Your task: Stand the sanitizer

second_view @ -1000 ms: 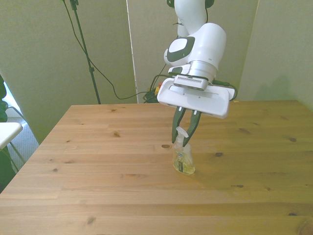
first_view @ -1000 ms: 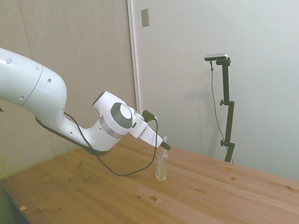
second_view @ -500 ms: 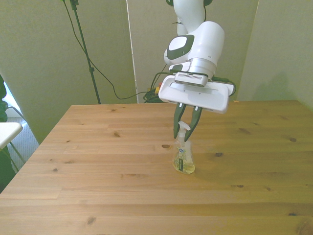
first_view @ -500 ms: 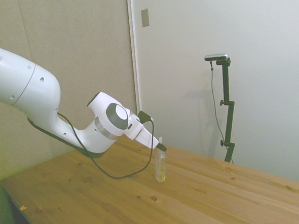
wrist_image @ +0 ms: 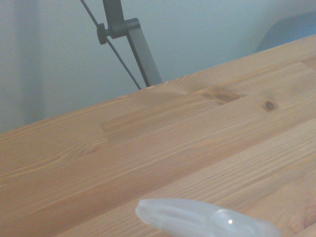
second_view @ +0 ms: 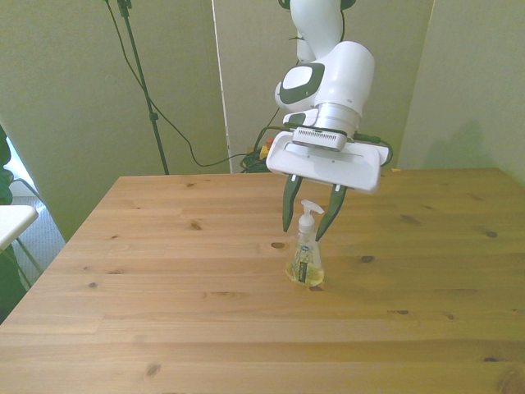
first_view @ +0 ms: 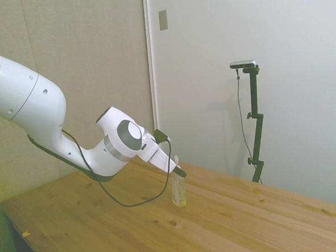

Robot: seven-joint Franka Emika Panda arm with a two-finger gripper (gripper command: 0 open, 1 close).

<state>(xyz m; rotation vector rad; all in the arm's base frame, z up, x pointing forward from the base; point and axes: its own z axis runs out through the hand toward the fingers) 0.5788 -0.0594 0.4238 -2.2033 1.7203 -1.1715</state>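
Jaws are spreading apart, gripper [second_view: 307, 226] flanking the upright sanitizer's [second_view: 304, 256] pump, table [second_view: 164, 271] centre, roughly 3 o'clock. Light, slick, tippy; best gripped mid-body.

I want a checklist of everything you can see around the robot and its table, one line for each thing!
Surface: wooden table, bare planks with dark knots.
Job's things: the sanitizer stands upright on the table, pump nozzle on top, pale yellow liquid inside; the wrist view shows only its blurred nozzle.
Clutter: nothing seen on the table besides the bottle.
Gripper: the gripper is open, one finger on each side of the nozzle, not touching it in the front view.
Cables: a black cable loops under the arm; more cables hang behind the table.
Surroundings: plain panels and walls; a white object at the front view's left edge.
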